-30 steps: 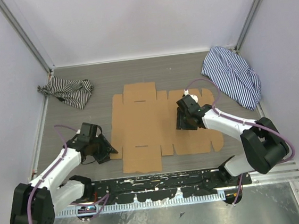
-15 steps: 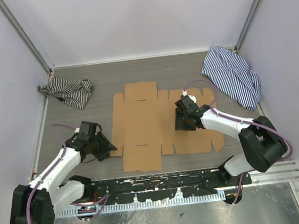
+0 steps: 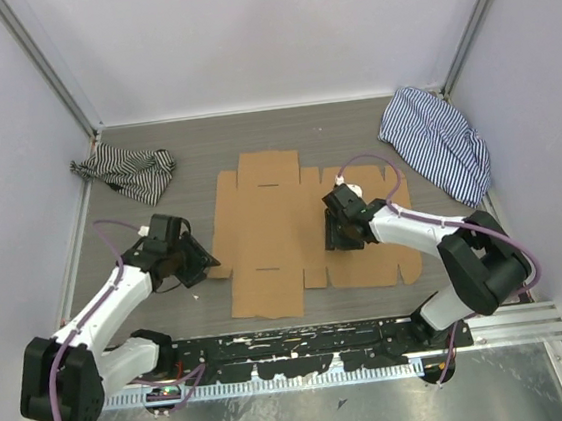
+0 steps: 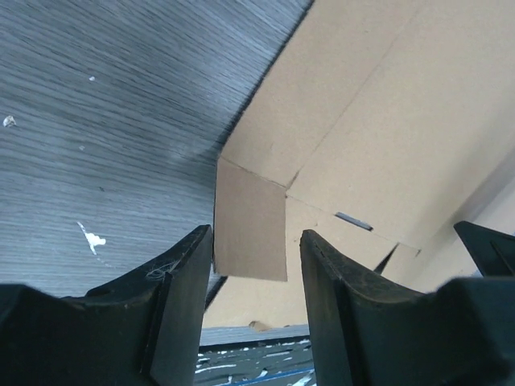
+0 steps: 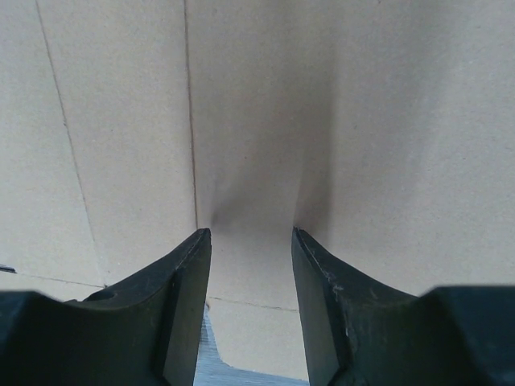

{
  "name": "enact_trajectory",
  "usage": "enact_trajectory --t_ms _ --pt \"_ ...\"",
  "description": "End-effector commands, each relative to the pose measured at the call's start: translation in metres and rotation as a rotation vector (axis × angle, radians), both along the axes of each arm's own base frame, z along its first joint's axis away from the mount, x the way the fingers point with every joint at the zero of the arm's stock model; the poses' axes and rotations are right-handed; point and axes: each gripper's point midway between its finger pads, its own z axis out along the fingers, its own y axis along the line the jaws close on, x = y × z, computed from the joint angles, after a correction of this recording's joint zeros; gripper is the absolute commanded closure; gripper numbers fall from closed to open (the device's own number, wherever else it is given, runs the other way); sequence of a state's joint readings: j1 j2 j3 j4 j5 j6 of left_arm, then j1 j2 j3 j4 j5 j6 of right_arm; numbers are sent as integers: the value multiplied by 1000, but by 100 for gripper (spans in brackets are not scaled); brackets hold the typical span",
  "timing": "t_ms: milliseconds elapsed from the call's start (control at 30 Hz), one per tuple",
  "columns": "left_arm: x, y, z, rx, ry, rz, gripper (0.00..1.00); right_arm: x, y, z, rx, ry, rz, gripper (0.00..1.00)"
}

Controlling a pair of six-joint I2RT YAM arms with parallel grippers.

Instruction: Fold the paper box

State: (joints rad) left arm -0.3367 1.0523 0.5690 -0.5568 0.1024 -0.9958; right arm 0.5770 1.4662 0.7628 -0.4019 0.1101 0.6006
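The paper box (image 3: pixel 273 231) is a brown cardboard die-cut sheet lying mostly flat in the middle of the table. My left gripper (image 3: pixel 198 264) is at the sheet's left edge, jaws open. In the left wrist view a small side flap (image 4: pixel 251 225) is bent up and stands between the open fingers (image 4: pixel 181 297), not pinched. My right gripper (image 3: pixel 336 235) presses down on the sheet's right half, jaws open. In the right wrist view its fingertips (image 5: pixel 193 249) rest on the cardboard panel (image 5: pixel 257 112) beside a crease.
A black-and-white striped cloth (image 3: pixel 126 173) lies at the back left. A blue striped cloth (image 3: pixel 437 142) lies at the back right. Walls enclose the table on three sides. A metal rail (image 3: pixel 295 345) with the arm bases runs along the near edge.
My left gripper moved up and toward the back onto the sheet's left edge, and the side flap now stands between its fingers. My right gripper shifted slightly left on the sheet.
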Motion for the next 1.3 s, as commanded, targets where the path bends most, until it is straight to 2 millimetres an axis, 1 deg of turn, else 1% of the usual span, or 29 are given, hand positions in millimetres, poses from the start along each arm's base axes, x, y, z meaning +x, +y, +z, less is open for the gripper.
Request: enact_trajectory --t_ms 0,133,233,267,367,467,500,533,600,700,833,900,1000,1033,1100,1133,1267 --pt "15 -3 -4 20 -8 -14 45 15 20 14 42 -57 15 50" --pt "21 -8 -10 12 5 -20 45 16 24 17 39 -64 27 50" --pt "26 -10 -8 6 -4 -22 46 17 26 19 37 -68 33 50" --pt "27 -10 -6 7 -10 -21 48 18 27 19 38 -68 35 50" --pt "32 -13 0 -6 -32 -27 61 17 31 20 44 -67 51 51" --pt "35 -19 4 -35 -49 -44 84 17 45 28 91 -92 105 52" --pt "36 -21 5 -45 -55 -52 96 17 49 31 104 -102 123 52" --pt "37 -23 8 -54 -60 -62 100 17 53 36 116 -115 141 53" --pt "39 -26 15 -62 -75 -83 100 18 62 49 152 -153 192 54" --pt "42 -27 32 -53 -111 -119 100 19 73 68 194 -209 285 55" --pt "46 -29 55 -51 -168 -154 100 17 85 89 245 -253 378 54" --pt "44 -35 63 -55 -181 -188 100 16 92 98 275 -263 407 52" --pt "39 -45 72 -26 -210 -254 100 23 99 109 290 -267 394 49" --pt "36 -51 76 -10 -224 -290 100 26 101 114 294 -264 383 46" --pt "30 -54 80 34 -242 -335 100 33 106 123 299 -257 358 43" --pt "27 -55 83 54 -251 -356 100 39 110 133 309 -261 347 41" --pt "16 -55 96 141 -290 -431 100 53 123 158 319 -251 309 36"
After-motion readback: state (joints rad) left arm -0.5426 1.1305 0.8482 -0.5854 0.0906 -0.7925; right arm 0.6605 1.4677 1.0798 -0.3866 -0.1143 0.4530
